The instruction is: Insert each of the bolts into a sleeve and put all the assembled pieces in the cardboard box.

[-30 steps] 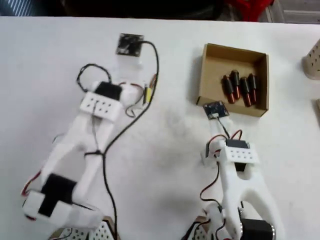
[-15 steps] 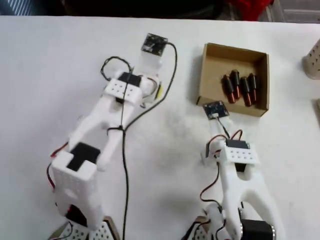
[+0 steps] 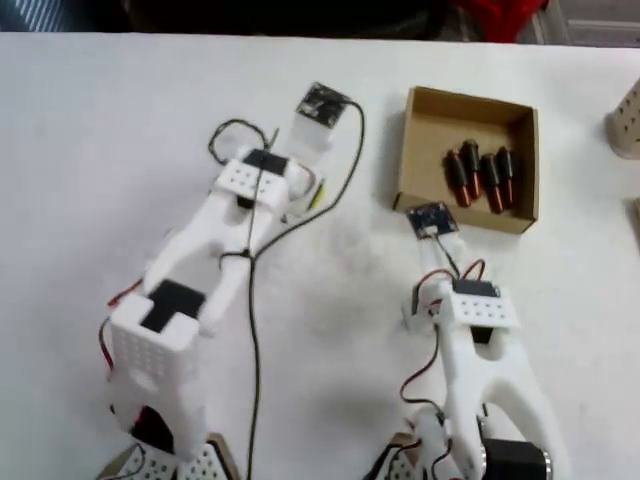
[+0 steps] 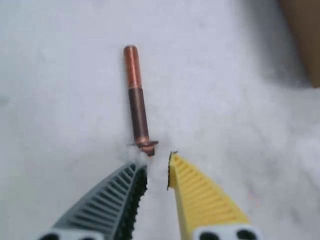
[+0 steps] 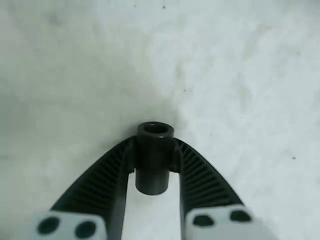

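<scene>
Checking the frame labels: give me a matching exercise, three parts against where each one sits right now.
Parts:
1. bolt
2. sleeve
3. assembled pieces

Places:
A. inside the cardboard box
B. held upright in the right tool
C. on the table, just off the tips of the open left tool

Pairs: 1-C, 2-B, 3-A
</scene>
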You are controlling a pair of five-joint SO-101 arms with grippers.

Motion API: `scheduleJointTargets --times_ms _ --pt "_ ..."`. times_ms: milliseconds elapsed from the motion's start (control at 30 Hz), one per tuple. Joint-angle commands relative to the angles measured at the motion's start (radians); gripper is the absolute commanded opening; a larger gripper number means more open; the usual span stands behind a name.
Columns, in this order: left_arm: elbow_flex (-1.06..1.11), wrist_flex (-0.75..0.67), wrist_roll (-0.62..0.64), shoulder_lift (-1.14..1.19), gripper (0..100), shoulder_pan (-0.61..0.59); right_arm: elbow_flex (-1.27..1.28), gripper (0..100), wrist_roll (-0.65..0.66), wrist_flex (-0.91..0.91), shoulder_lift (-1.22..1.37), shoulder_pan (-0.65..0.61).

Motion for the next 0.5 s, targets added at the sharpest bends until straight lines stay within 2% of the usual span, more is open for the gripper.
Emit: scheduleJointTargets --times_ms 0,67,133,233,367,467 --pt "0.014 0.043 -0.049 -0.122 10 -0.054 -0.003 1.7 0.014 -0.012 -0.036 0.005" --pt "0.06 -0.005 -0.041 -0.182 10 -0.082 -0.003 1.7 0.014 -0.012 -0.036 0.004" --pt "0.109 -0.112 -0.034 -0.217 10 -0.105 -0.003 1.7 0.014 -0.012 -0.036 0.004" --pt "0.124 -0.236 0.031 -0.203 11 -0.11 -0.003 1.7 0.014 -0.012 -0.036 0.004" --pt "0.018 -0.167 0.038 -0.128 19 -0.119 -0.003 1.7 0.014 -0.012 -0.036 0.004" --pt "-0.097 -0.089 0.038 -0.059 20 -0.128 -0.003 1.7 0.014 -0.012 -0.036 0.004"
